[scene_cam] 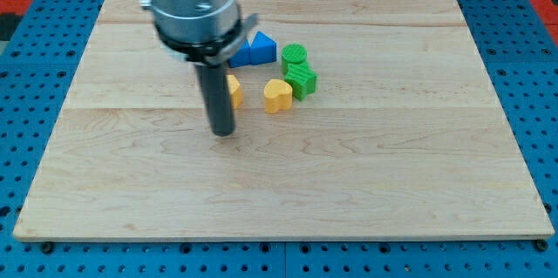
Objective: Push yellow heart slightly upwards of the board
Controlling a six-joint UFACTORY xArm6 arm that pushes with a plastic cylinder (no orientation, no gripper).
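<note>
A pale wooden board [131,182] with visible grain lies on a blue perforated table surface [26,16], filling most of the view. Going from the view's left: the left part of the board is bare wood. Near the centre, a grey metal cylinder [192,3] comes down from the view's top edge and carries a straight dark rod; my tip [224,132] rests on the board at the rod's lower end. There is no pincer on this arm, only the rod, so nothing is grasped or released. Just beside the rod, on its right and partly hidden behind it, sits a yellow block [234,91] whose shape cannot be made out. Above it, towards the view's top, are two blue blocks: one [237,55] mostly hidden behind the rod, and a blue triangular block [261,49] touching it. Further right, the yellow heart [278,96] lies near the board's centre, up and to the right of my tip and apart from it. Touching its right side is a green block [302,80], and just above that sits a second green block [294,54].
</note>
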